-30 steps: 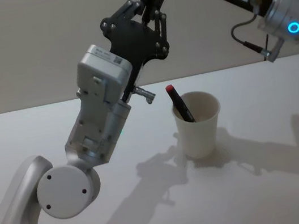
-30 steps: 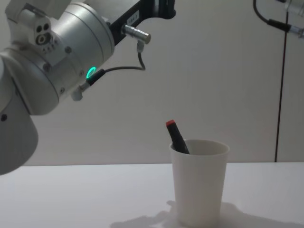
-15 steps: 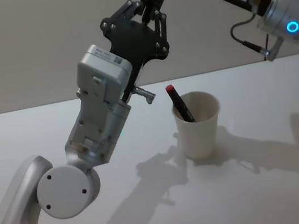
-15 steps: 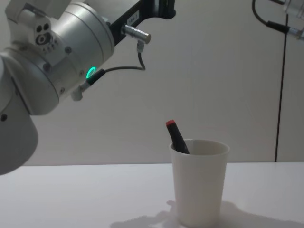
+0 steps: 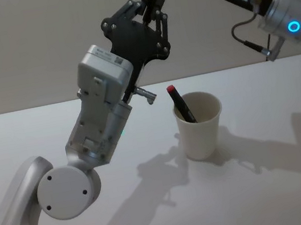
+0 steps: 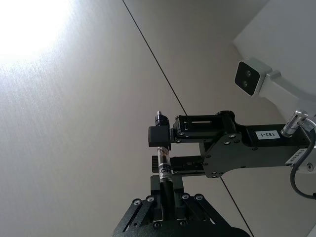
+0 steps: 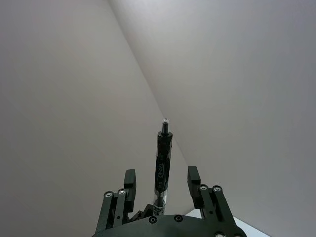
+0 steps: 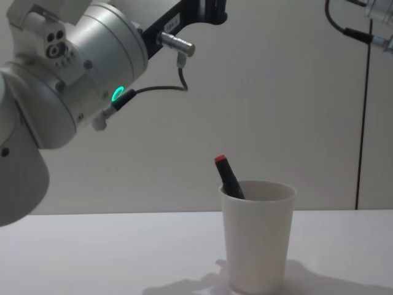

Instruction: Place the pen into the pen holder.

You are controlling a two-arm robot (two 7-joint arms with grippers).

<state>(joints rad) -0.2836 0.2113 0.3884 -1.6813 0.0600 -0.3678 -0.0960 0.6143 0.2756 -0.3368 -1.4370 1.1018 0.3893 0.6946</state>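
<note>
The left gripper (image 5: 153, 5) is raised high over the white table (image 5: 278, 183), up at about 12 o'clock from the pen holder (image 5: 201, 130). In the left wrist view its fingers (image 6: 148, 210) are clamped on the lower barrel of the pen (image 6: 163, 170), a black pen with a clear section and a printed label. The pen sticks out past the fingertips, so it is up in the air and well apart from the cup.

The right gripper (image 7: 161, 177) reaches in from 2 o'clock and meets the pen's free end. In the right wrist view its two fingers (image 7: 129, 180) stand spread on either side of the barrel, with a visible gap on each side and no contact.

The pen holder, a white paper cup, stands upright on the table a little right of centre in the head view. A red-capped pen (image 5: 179, 105) is already inside it. It leans toward 11 o'clock against the rim, with its red end above the cup.

Compared with the frames from a second and half a second ago, almost nothing differs. The left arm, the held pen, the cup and the red-capped pen sit in the same places. Only the right forearm, with its blue ring light (image 5: 294, 26), has crept very slightly toward 10 o'clock in the head view.
</note>
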